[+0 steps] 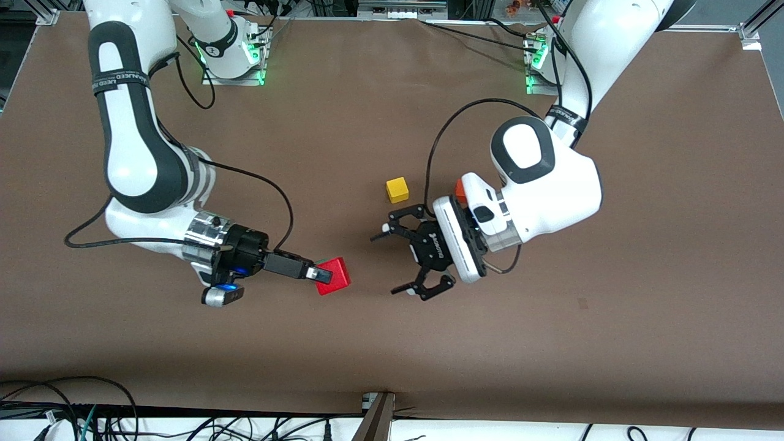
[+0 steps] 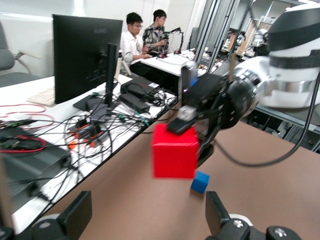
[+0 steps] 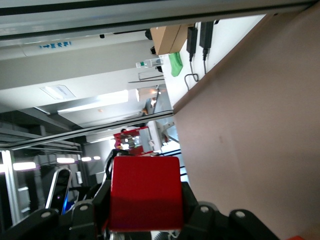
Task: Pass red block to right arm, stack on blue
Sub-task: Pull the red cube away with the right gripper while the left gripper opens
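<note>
Right gripper [image 1: 320, 274] fingers clamp the red block [image 1: 335, 275]; "ROBOTIQ"-marked left gripper [image 1: 398, 258] spread wide, empty

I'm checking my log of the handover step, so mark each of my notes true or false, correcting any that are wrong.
1. The right gripper holds the red block. True.
2. The left gripper is shut on the red block. False: it is open and holds nothing.
3. The red block rests on the blue cube. False: it is held up in the air.
4. A yellow cube lies on the table. True.
</note>
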